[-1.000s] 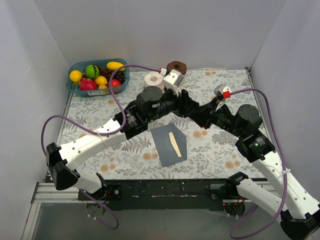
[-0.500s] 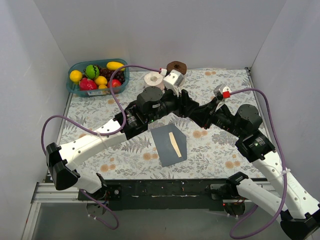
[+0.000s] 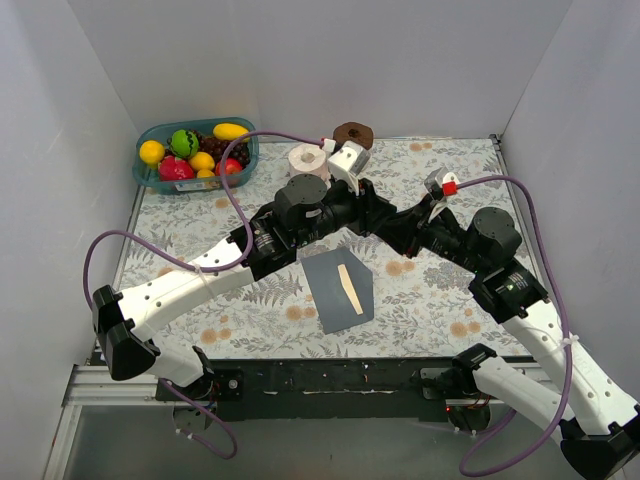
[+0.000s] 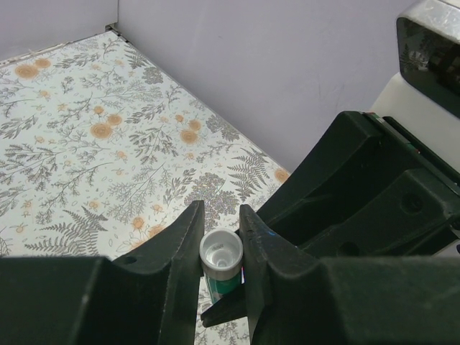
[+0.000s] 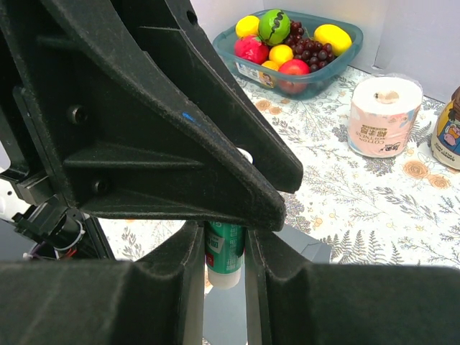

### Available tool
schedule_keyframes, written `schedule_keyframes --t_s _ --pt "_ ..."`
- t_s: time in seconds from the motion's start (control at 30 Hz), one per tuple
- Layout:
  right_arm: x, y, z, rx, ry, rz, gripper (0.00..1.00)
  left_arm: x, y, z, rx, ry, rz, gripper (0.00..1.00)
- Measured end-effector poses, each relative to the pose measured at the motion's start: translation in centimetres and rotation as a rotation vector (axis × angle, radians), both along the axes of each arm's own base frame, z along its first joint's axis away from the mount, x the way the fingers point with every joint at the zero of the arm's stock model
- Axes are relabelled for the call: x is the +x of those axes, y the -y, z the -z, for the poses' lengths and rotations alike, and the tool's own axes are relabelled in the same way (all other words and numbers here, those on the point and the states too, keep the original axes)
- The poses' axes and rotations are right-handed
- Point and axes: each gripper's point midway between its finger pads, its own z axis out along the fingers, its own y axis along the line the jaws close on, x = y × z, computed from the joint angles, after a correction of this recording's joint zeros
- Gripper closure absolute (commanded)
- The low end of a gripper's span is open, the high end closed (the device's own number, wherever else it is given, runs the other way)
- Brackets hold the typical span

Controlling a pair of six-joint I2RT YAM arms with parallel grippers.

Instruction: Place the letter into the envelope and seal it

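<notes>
The dark grey envelope (image 3: pixel 338 292) lies flat on the floral table in front of the arm bases. A narrow cream-tan strip (image 3: pixel 348 283) shows on it; I cannot tell whether this is the letter. Both grippers meet in the air just behind the envelope. My right gripper (image 5: pixel 225 241) is shut on the green body of a glue stick (image 5: pixel 225 253). My left gripper (image 4: pixel 221 219) is closed against both sides of the stick's white cap (image 4: pixel 221 253). A corner of the envelope (image 5: pixel 305 248) shows under the stick in the right wrist view.
A teal basket of toy fruit (image 3: pixel 195 152) stands at the back left. A tissue roll (image 3: pixel 306 158) and a brown round object (image 3: pixel 352 133) stand by the back wall. White walls close in three sides.
My left gripper's jaws have closed in onto the glue stick's cap. Both arms have barely moved, and the envelope lies where it was.
</notes>
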Motion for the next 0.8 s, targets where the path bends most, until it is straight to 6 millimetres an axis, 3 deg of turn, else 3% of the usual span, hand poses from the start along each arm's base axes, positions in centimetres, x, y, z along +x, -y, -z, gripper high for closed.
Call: schedule_keyframes --t_s 0.33,0.6,0.63,0.67,0.7,0.8 --pt "-1.5 -0.6 -0.5 0.011 0.019 -0.085 0.99 -1.8 0.0 -0.5 -0.038 0.026 0.116 1.0" --pt "-5.9 -1.0 -3.5 0.059 0.167 -0.301 0.99 -6.8 -0.7 -3.8 -0.122 0.124 0.345 1.0" --pt "-6.5 -1.0 -3.7 0.062 0.18 -0.325 0.99 -7.4 -0.8 -4.1 -0.128 0.137 0.375 0.96" --pt "-6.8 -1.1 -3.9 0.065 0.19 -0.341 0.99 -7.8 -0.9 -4.3 -0.132 0.147 0.395 0.85" --pt "-7.1 -1.0 -4.0 0.067 0.197 -0.352 0.99 -8.0 -0.9 -4.4 -0.134 0.153 0.408 0.51" --pt "-7.6 -1.0 -4.2 0.068 0.211 -0.37 0.99 -8.1 -0.8 -4.5 -0.137 0.163 0.413 0.25"
